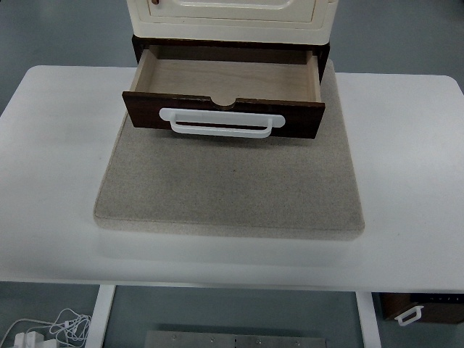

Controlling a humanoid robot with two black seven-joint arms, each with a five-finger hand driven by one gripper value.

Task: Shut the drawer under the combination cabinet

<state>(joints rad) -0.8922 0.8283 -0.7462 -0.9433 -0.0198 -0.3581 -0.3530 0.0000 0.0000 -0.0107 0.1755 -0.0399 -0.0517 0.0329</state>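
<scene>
At the far middle of the table:
Drawer point(225, 90): pulled out towards me from under the cabinet, standing open; its pale wooden floor shows bare, and its back end runs into shadow under the cabinet, so I cannot make out how far in it reaches.
Drawer front: dark brown panel with a small half-round notch in its top edge.
Handle point(222, 122): white bar across the front panel, standing out from it, touched by nothing.
Cabinet point(230, 18): cream body sitting on a dark base above the drawer; the picture's top edge cuts it off, so only its lowest part shows, with a small reddish spot at its upper left that is too small to identify.
Mat point(229, 181): grey, speckled, square, under the cabinet and spreading towards me; its far part is hidden by the cabinet and the open drawer.
Table point(58, 159): white, with rounded far corners, its near edge across the lower part of the view.
Below the table: a white leg, tangled white cables point(43, 330) at bottom left, a dark box with a white handle point(417, 308) at bottom right, cut by the frame.
My hands: neither shows in this view, so I cannot tell how my fingers stand, open or curled.
</scene>
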